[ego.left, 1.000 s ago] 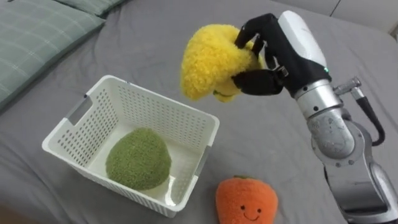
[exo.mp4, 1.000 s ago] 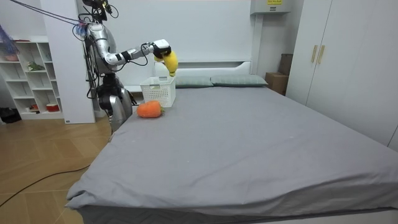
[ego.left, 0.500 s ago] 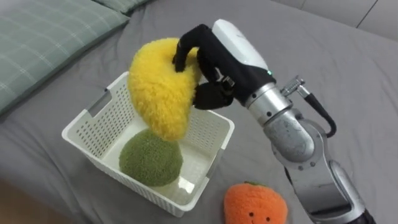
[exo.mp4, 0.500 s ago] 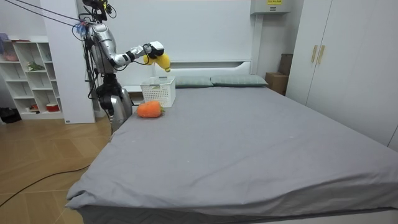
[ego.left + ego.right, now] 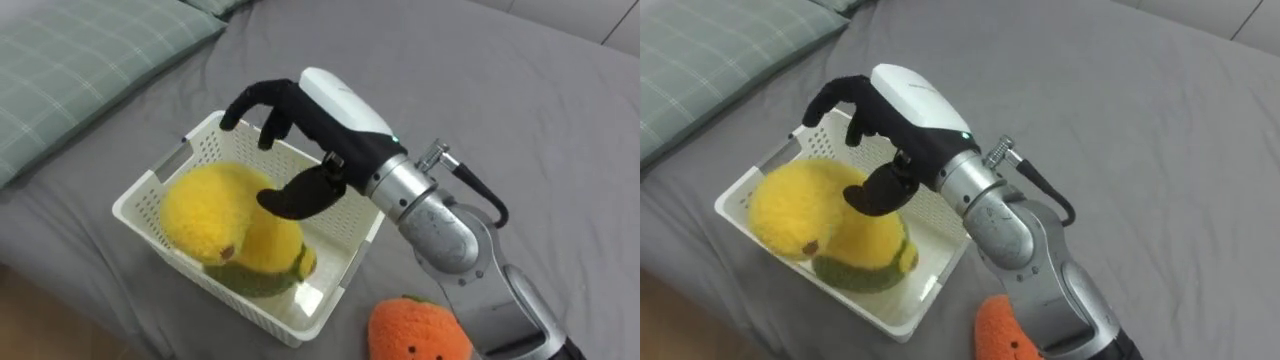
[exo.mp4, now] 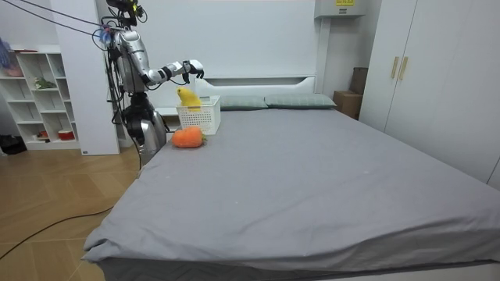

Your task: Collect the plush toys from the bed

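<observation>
The fluffy yellow plush toy [image 5: 215,215] lies in the white perforated plastic basket [image 5: 250,310], on top of a round green plush toy [image 5: 255,283]. The right hand [image 5: 310,140] hovers just above it, fingers partly open and empty. An orange plush toy [image 5: 420,330] lies at the basket's 4 o'clock.

The green toy [image 5: 258,284] lies mostly hidden under the yellow toy [image 5: 210,212]; the bottom edge cuts off the orange toy [image 5: 420,335].
</observation>
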Tool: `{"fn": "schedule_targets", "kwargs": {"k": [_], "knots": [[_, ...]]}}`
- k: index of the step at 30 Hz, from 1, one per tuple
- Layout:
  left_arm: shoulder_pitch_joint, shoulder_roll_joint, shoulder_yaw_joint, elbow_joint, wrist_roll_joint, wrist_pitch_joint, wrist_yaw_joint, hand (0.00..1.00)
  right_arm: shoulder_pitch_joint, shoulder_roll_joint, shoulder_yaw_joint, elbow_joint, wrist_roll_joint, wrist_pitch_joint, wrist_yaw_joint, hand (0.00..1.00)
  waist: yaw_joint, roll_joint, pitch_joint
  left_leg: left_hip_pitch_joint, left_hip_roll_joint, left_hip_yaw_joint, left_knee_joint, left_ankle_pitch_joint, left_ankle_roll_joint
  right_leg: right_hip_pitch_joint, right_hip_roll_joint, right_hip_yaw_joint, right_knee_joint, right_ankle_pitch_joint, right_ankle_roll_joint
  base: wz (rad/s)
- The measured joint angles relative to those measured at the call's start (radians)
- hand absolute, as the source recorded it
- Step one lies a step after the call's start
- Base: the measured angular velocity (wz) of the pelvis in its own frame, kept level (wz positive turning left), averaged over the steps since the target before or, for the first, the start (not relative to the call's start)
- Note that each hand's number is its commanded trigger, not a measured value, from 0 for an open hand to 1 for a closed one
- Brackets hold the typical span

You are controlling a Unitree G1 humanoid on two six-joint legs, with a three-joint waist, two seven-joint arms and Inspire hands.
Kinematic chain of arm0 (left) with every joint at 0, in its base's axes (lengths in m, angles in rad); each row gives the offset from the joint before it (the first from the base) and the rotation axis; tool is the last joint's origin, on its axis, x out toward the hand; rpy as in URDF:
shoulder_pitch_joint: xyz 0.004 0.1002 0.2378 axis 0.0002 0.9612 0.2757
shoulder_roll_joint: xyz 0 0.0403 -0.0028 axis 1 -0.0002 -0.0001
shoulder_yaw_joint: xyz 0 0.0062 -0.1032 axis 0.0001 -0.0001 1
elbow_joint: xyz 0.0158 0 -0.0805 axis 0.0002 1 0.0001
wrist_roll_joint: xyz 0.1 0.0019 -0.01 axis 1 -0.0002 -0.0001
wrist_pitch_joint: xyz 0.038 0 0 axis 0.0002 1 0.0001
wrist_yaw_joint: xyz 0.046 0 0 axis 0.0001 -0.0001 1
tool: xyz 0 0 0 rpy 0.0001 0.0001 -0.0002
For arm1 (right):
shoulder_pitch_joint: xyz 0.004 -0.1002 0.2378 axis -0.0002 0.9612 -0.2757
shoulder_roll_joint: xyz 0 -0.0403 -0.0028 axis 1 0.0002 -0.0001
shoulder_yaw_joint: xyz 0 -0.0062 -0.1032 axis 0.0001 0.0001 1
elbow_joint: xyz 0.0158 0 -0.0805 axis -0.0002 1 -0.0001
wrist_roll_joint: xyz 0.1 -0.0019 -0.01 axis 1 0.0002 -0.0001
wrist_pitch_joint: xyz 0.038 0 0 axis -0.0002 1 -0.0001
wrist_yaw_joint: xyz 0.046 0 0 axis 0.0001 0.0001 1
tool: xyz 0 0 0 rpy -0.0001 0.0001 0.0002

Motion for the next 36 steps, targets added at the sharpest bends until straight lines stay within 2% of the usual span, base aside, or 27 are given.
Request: {"fn": "schedule_targets", "kwargs": {"k": [8, 12, 17, 29, 35, 36], "knots": [[-0.002, -0.001, 0.001, -0.008, 0.001, 0.0, 0.0, 0.0, 0.034, -0.006, 0.0, 0.014, 0.001, 0.0, 0.0, 0.0, -0.001, -0.008, -0.0052, -0.003, 0.0, 0.0, 0.0, 0.0, 0.0, 0.0, 0.0, 0.0, 0.0, 0.0, 0.0, 0.0], [-0.002, -0.001, 0.001, -0.017, 0.001, 0.0, 0.0, 0.0, 0.053, -0.006, 0.0, 0.014, 0.0, 0.0, 0.0, 0.0, 0.0, -0.018, -0.012, -0.003, 0.0, 0.0, 0.0, 0.0, 0.0, 0.0, 0.0, 0.0, 0.0, 0.0, 0.0, 0.0], [-0.003, -0.001, 0.001, -0.025, 0.002, -0.001, -0.001, 0.0, 0.057, -0.017, 0.001, 0.014, 0.0, 0.0, 0.0, 0.0, 0.0, -0.023, -0.0155, -0.002, 0.0, 0.0, 0.0, 0.0, 0.0, 0.001, 0.0, 0.001, 0.0, 0.0, 0.0, 0.0], [0.006, 0.018, 0.003, -0.022, 0.002, -0.001, -0.002, 0.0, 0.057, -0.024, 0.0, 0.014, 0.003, 0.0, 0.0, 0.0, -0.007, -0.025, -0.0112, -0.002, 0.0, 0.0, 0.0, 0.0, 0.0, 0.002, 0.0, 0.003, 0.001, 0.0, 0.0, 0.0], [0.012, 0.017, 0.003, -0.022, 0.001, -0.005, 0.0, 0.0, 0.09, -0.023, -0.034, 0.013, 0.01, -0.004, -0.019, 0.0, -0.017, -0.021, -0.0085, 0.0, -0.001, 0.002, 0.0, 0.0, 0.0, 0.003, 0.002, 0.031, 0.001, 0.0, 0.0, 0.0], [0.015, 0.017, 0.003, -0.021, 0.001, -0.007, 0.001, 0.0, 0.09, -0.025, -0.035, 0.013, 0.011, -0.005, -0.021, 0.0, -0.028, -0.02, -0.0076, 0.0, -0.001, 0.002, 0.0, 0.0, 0.0, 0.003, 0.002, 0.031, 0.001, 0.0, 0.0, 0.0]]}}
